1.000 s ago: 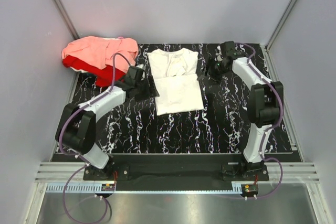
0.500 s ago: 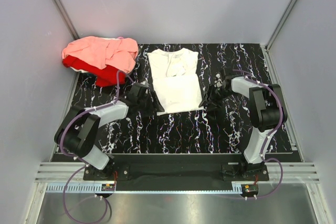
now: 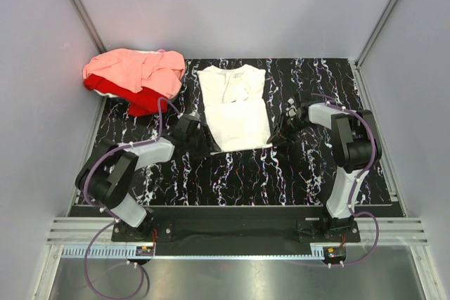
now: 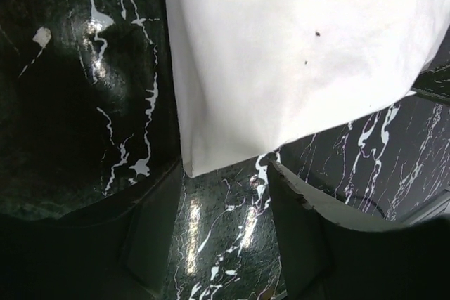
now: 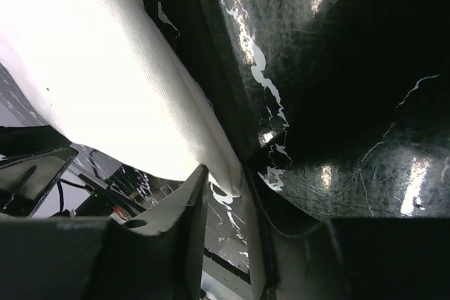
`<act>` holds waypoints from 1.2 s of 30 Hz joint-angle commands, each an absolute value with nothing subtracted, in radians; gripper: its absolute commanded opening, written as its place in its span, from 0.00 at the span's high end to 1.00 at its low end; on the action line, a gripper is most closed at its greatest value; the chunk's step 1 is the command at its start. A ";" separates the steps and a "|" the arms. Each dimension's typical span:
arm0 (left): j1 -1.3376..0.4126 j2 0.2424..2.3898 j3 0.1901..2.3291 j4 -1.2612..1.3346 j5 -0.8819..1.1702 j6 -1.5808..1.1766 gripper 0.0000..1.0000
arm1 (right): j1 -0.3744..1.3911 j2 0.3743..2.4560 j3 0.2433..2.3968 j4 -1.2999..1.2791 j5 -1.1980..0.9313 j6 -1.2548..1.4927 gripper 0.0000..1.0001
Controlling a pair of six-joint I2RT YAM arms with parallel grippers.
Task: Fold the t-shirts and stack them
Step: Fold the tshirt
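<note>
Left jaws, released, straddle the white t-shirt's (image 3: 239, 121) 7 o'clock hem corner on the bench (image 3: 246, 173). Right jaws sit narrow at its 5 o'clock corner, grip unclear. Pinch both fully, lift evenly. Pink t-shirt (image 3: 130, 68) and red t-shirt (image 3: 144, 103) lie heaped at 10 o'clock.

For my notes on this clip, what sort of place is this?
Probably a robot test cell: plain grey walls around a black marbled table, left arm and right arm bolted at its near edge.
</note>
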State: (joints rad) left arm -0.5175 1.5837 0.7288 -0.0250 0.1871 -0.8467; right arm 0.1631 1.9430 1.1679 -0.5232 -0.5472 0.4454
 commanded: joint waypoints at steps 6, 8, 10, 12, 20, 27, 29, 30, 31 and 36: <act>-0.531 1.643 0.726 -0.017 0.111 -0.850 0.76 | 0.161 1.973 1.207 -0.503 -0.535 0.434 0.79; -0.532 1.654 0.747 -0.032 0.097 -0.847 0.89 | 0.161 1.974 1.209 -0.505 -0.537 0.431 0.83; -0.535 1.675 0.765 -0.051 0.087 -0.839 1.00 | 0.161 1.974 1.209 -0.505 -0.538 0.433 0.88; -0.546 1.678 0.793 -0.067 0.077 -0.830 1.00 | 0.161 1.960 1.200 -0.505 -0.551 0.437 0.95; -0.675 1.508 0.796 -0.245 0.002 -0.860 1.00 | 0.163 1.688 0.984 -0.520 -0.521 0.559 1.00; -0.909 1.249 0.693 -0.363 -0.092 -0.998 1.00 | 0.192 1.269 0.637 -0.489 -0.557 0.770 1.00; -0.965 1.192 0.661 -0.435 -0.120 -1.060 1.00 | 0.227 1.089 0.548 -0.511 -0.552 0.868 1.00; -1.009 1.137 0.651 -0.458 -0.139 -1.086 1.00 | 0.244 1.025 0.528 -0.550 -0.542 0.900 1.00; -1.034 1.108 0.640 -0.495 -0.144 -1.144 1.00 | 0.277 0.903 0.514 -0.580 -0.528 0.951 1.00; -1.164 0.950 0.673 -0.616 -0.207 -1.259 1.00 | 0.299 0.631 0.551 -0.835 -0.442 1.023 1.00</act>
